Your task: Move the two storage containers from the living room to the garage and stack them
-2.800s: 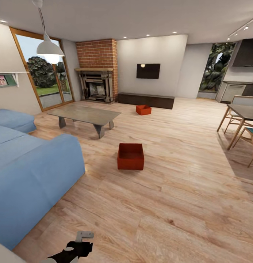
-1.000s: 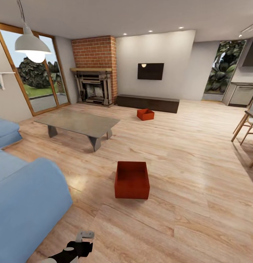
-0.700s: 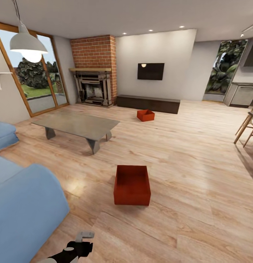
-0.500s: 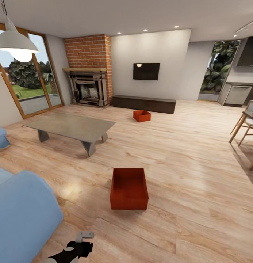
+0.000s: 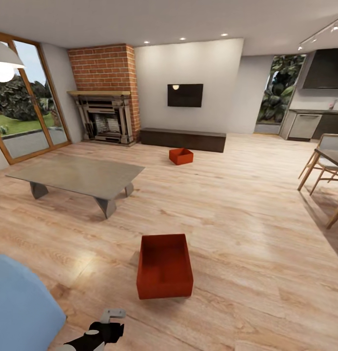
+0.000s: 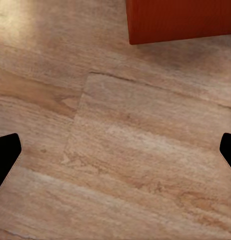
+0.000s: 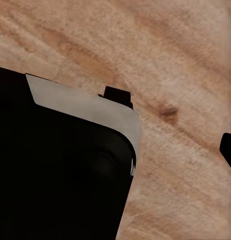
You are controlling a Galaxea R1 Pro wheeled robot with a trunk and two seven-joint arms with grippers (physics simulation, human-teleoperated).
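Rolling closer, I see the deeper red-orange ribbed box (image 5: 164, 266) at lower centre on wood planks, the shallower one (image 5: 181, 156) by the dark cabinet (image 5: 183, 139). Left jaws spread wide, empty; right jaws' state unclear. Nothing carried yet.

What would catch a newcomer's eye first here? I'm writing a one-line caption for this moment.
A red-orange storage container sits on the light wood floor close ahead, with a second container farther off before the long dark cabinet. The red-brick fireplace stands at the back left, with the grey low table nearer.
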